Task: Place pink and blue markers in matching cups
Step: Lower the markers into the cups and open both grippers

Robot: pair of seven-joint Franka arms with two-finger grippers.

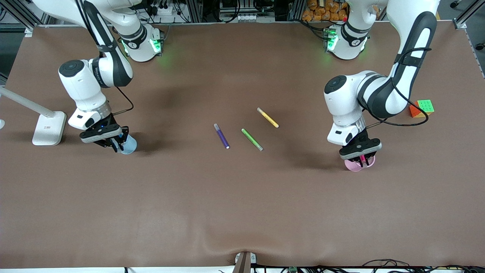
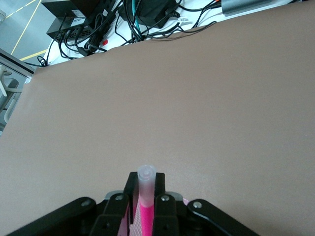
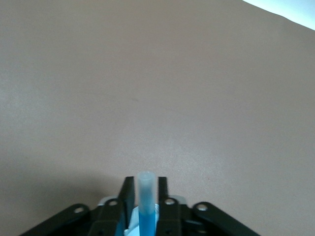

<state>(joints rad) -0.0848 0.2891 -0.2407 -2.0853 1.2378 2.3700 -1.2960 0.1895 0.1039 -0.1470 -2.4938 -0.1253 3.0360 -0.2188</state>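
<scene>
Left gripper (image 1: 362, 159): jaws clamped on the pink marker (image 2: 144, 204), which stands upright between the pads with its pale cap end up. It hangs directly over the pink cup (image 1: 356, 164), at the left arm's end of the table; the marker's lower end seems to be at or inside the rim, though how deep is hidden.

Right gripper (image 1: 115, 145): jaws opening around the blue marker (image 3: 146, 204), likewise upright with pale cap up, over the blue cup (image 1: 128, 145) at the right arm's end.

Both arms look to be at the release stage. To do it well: keep each marker centred over the cup mouth, lower until the tip is well inside, open only slightly, then lift straight up so the fingers do not tip these light cups.

Mid-table, untouched: purple pen (image 1: 221, 136), green pen (image 1: 252, 139), yellow pen (image 1: 268, 117). A colour cube (image 1: 421, 108) sits near the left arm's elbow; a white lamp base (image 1: 49, 128) sits beside the right arm.
</scene>
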